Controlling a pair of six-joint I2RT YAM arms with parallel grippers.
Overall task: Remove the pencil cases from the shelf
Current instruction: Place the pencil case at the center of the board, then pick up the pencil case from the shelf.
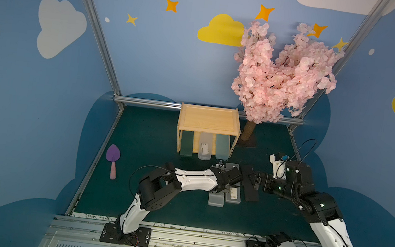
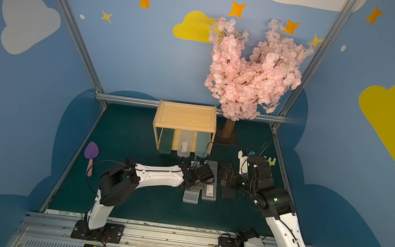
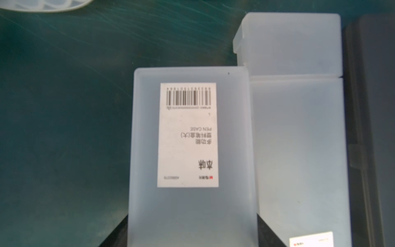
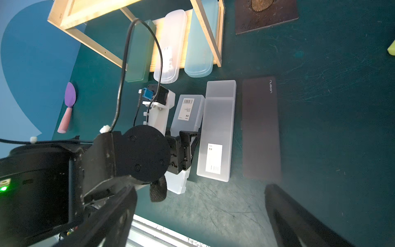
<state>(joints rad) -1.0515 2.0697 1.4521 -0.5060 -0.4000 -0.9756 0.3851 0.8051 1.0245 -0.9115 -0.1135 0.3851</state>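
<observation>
Left gripper [image 4: 184, 143] was clamped across frosted white slim plastic pencil case w/ barcode sticker [image 3: 230, 149], centre frame, off the light wood 2-tier shelf [image 1: 208, 119]. Right gripper [image 1: 252, 179]: fingers apart, empty. 3 cases [image 1: 205, 147] sat on lower tier. Judged light, stiff, slick: grip across narrow width, mid-length.

Three cases [image 1: 205, 147] lie side by side in the shelf [image 1: 208, 119]; three other cases [image 1: 233, 196] are side by side before it
</observation>
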